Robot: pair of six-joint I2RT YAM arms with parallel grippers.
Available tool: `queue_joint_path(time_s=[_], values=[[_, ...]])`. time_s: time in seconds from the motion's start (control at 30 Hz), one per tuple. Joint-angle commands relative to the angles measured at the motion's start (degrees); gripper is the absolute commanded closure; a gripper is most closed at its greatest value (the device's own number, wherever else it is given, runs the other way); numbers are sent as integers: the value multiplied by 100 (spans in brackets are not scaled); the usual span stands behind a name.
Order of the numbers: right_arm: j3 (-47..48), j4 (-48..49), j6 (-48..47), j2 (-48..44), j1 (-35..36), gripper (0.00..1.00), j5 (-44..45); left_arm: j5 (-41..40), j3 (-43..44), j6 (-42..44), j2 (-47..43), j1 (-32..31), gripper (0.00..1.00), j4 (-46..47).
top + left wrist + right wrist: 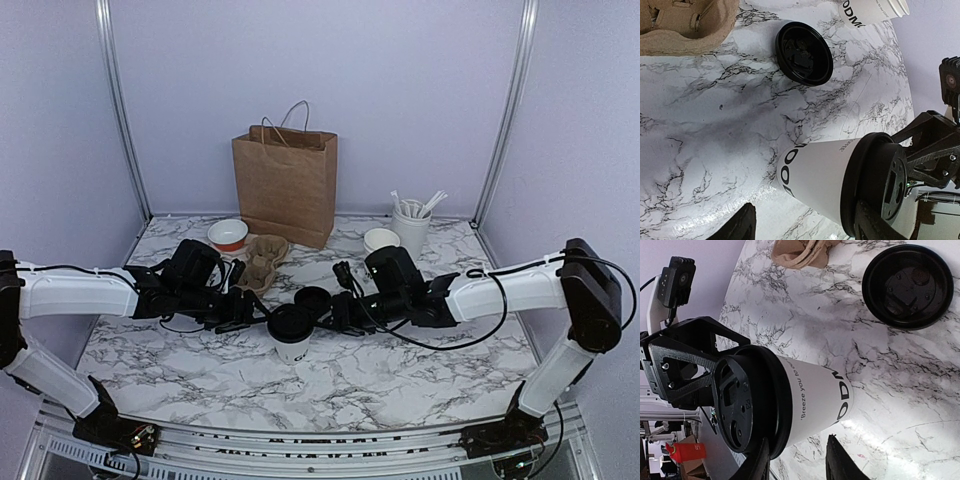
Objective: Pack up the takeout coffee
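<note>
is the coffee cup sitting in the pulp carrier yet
No, the lidded cup stands on the marble table, apart from the pulp carrier behind it.

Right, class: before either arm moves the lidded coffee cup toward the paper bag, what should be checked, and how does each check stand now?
1. Lid on the cup: ok. Whether it is sealed all round: cannot tell.
2. Cup standing upright: ok.
3. Cup gripped: not ok. The left gripper and right gripper flank it, the left open, the right partly closed.
4. Paper bag standing, mouth looks open: ok. Its inside: cannot tell.
5. Route to the bag free: not ok. A spare lid lies just behind the cup, with the cup carrier beyond it.
</note>
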Motion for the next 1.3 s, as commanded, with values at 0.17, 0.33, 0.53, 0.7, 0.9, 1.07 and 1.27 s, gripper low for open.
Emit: queue_joint_path(time_s=[0.17,0.33,0.53,0.7,0.9,1.07,1.27], values=[[243,-320,-128,335,19,63,-132,-79,-55,84,177,-23,33,-209],[217,-571,-260,465,69,63,-33,-181,-164,107,289,-48,37,-344],[-7,-631,-293,505,90,63,89,-317,-473,97,418,-98,39,-409],[-103,-608,-276,553,105,64,113,-368,-535,78,508,-140,40,-406],[47,-636,-298,432,109,64,178,-443,-258,102,397,-154,40,-485],[310,-759,-368,283,172,64,271,-494,129,206,381,-164,39,-578],[371,-848,-313,103,219,64,373,-499,444,293,446,-162,39,-646]])
